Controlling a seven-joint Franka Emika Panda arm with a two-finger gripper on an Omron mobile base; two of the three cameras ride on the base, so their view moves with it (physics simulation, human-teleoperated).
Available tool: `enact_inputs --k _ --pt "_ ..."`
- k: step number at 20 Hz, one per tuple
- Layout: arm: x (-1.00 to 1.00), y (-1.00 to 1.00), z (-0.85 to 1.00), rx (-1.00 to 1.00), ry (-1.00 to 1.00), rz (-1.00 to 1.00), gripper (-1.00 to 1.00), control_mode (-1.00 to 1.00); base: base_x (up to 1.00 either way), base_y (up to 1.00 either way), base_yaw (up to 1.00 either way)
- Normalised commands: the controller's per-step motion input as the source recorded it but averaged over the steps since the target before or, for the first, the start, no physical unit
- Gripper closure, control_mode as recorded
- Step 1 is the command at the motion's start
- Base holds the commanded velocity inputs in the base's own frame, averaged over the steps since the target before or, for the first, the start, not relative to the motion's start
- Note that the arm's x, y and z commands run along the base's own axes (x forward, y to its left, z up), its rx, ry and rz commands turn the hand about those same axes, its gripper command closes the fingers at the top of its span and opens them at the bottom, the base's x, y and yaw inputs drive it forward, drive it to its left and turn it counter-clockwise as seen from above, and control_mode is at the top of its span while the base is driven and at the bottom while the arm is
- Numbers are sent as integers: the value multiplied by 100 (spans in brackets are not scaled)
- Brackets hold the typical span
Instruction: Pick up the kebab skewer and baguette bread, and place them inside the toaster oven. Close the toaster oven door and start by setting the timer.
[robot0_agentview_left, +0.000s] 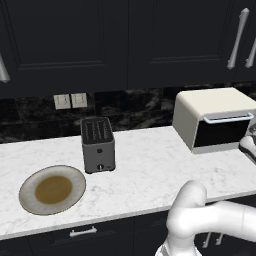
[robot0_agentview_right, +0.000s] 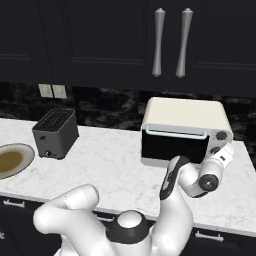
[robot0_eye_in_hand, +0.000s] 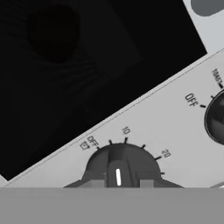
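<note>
Oven (robot0_agentview_right: 185, 131) door looks shut; timer dial (robot0_eye_in_hand: 119, 164) sits at 6 o'clock, against the claw. Claw opening can't be told; a slipping grip would leave the timer unset.

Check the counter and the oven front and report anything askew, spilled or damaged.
Nothing stands out. The toaster oven sits square with its door shut, the slot toaster is upright, and the plate lies flat and unbroken. The timer knob looks intact.
</note>
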Motion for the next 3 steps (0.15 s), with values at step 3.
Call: enact_inputs --k 3 --pt "0 7 0 15 2 -9 100 -100 0 0 0"
